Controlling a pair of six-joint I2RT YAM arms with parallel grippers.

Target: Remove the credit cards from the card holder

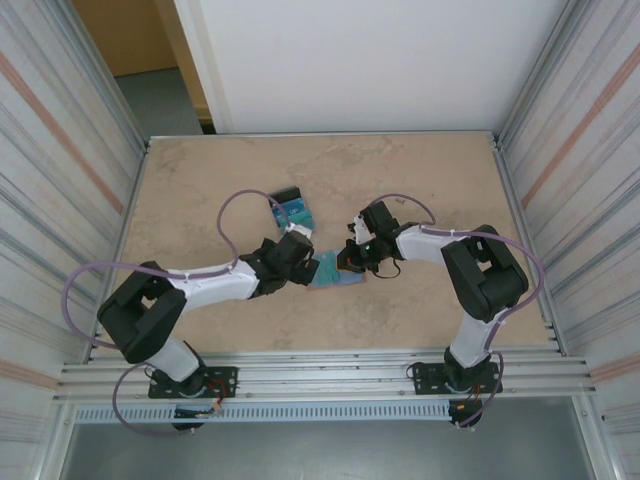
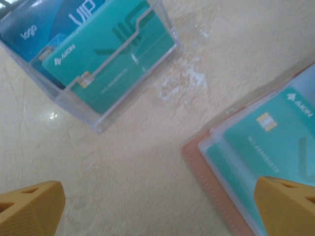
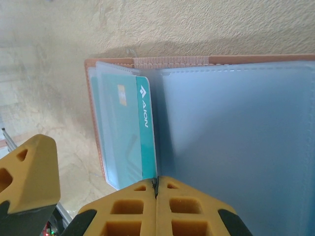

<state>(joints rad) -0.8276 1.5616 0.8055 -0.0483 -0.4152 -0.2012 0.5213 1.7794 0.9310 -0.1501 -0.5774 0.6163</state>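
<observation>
The card holder (image 1: 336,272) lies open on the table between my two grippers, salmon-pink outside (image 2: 215,173) with blue-grey lining (image 3: 236,137) and clear sleeves. A teal credit card (image 3: 132,132) sits inside a sleeve on its left half (image 2: 266,142). My right gripper (image 3: 156,184) is shut, its fingertips pinched near the holder's middle at the fold of a sleeve leaf. Just left of the holder, my left gripper (image 2: 157,211) hangs open over bare table, its right finger (image 2: 288,206) above the holder's corner.
A clear plastic stand (image 2: 113,59) with blue and teal cards in it (image 1: 290,210) sits just beyond the left gripper. Corrugated metal walls close in both sides of the table (image 1: 200,190). One yellow finger (image 3: 29,182) of the left gripper stands by the holder's left edge.
</observation>
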